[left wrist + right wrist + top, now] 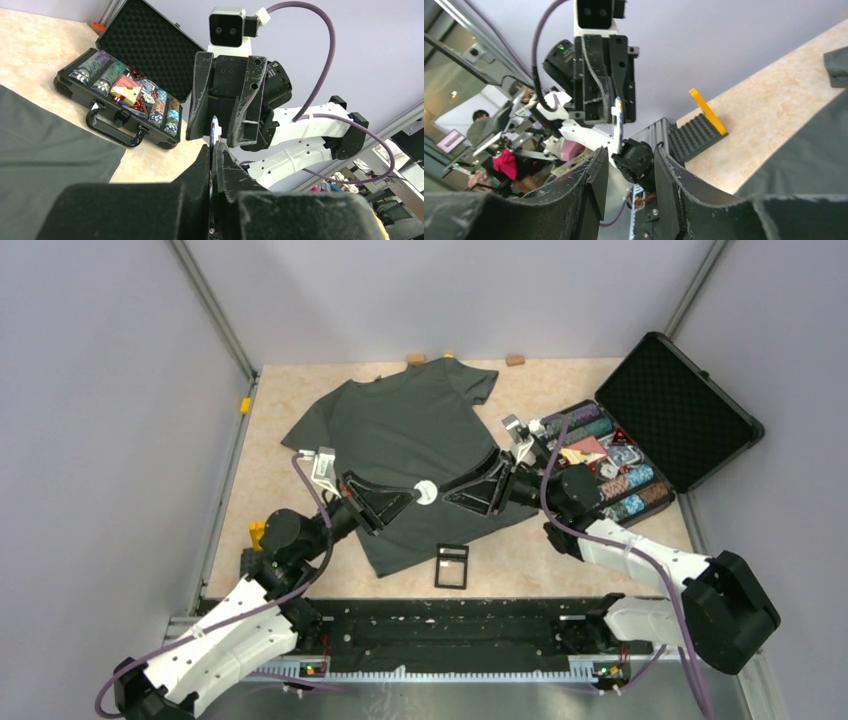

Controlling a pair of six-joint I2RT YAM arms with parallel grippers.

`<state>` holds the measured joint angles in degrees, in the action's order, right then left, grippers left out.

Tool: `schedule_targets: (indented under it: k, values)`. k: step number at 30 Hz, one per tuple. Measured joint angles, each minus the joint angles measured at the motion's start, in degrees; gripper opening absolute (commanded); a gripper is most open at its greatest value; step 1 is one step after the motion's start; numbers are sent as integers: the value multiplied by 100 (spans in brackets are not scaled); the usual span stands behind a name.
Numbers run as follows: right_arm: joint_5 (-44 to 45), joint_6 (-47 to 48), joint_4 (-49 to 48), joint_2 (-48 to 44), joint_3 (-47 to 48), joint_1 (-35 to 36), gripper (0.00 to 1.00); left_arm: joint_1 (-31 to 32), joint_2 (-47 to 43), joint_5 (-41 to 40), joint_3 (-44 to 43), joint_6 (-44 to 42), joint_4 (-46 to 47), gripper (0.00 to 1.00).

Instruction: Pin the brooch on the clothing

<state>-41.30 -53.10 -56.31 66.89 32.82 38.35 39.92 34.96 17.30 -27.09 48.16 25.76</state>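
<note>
The dark grey-green T-shirt (410, 430) lies flat on the table and also shows in the left wrist view (45, 145) and the right wrist view (809, 160). My left gripper (413, 496) is shut on the brooch (426, 492), a small round pale disc held above the shirt's lower half. The brooch shows edge-on between my left fingertips (215, 131) and in the right wrist view (618, 120). My right gripper (452, 496) is open and empty, facing the left one, its tips just right of the brooch.
An open black case (620, 465) of poker chips lies at the right, lid raised. A small black square frame (451, 566) lies just below the shirt's hem. A yellow piece (257, 533) sits at the left. Small wooden blocks (515, 360) lie at the back edge.
</note>
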Motion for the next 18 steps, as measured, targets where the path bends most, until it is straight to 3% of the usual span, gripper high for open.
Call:
schedule_targets:
  k: [6, 8, 11, 13, 18]
  values:
    - [-61, -114, -264, 219, 278, 120, 26, 0, 68, 87, 0, 98, 70, 0]
    - [-98, -118, -306, 315, 374, 146, 20, -2, 127, 127, 0, 127, 81, 0]
    - [-140, -111, -332, 450, 483, 168, 2, 0, 168, 138, 0, 151, 98, 0]
    - [-151, -101, -315, 490, 514, 168, 0, 0, 168, 160, 0, 157, 133, 0]
    - [-254, 179, 201, 492, 785, 166, 0, -9, 168, 157, -2, 114, 122, 29]
